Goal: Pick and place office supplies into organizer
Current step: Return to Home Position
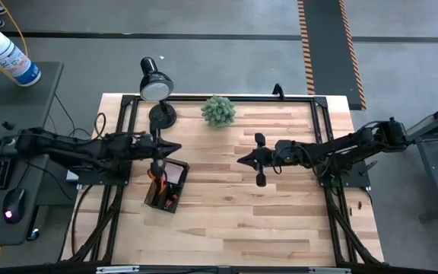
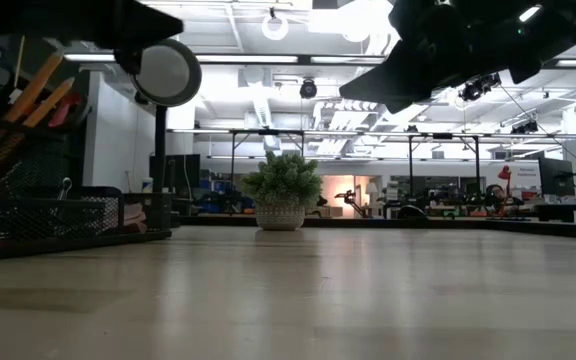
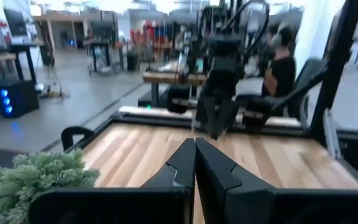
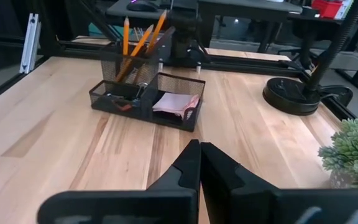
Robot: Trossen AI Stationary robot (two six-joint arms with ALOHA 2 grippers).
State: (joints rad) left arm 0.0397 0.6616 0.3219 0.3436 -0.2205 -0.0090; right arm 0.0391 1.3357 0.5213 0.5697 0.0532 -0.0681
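Black mesh organizer (image 1: 166,186) is sitting at 9 o'clock on table (image 1: 280,221), w/ pencils (image 4: 138,40) leaning in its tall compartment and pink sticky pad (image 4: 171,102) lying in a low one. L gripper (image 1: 177,149), fingers together, is hovering at organizer's 12 o'clock. R gripper (image 1: 239,160), fingers together, is hanging near table ctr, at organizer's 2 o'clock.
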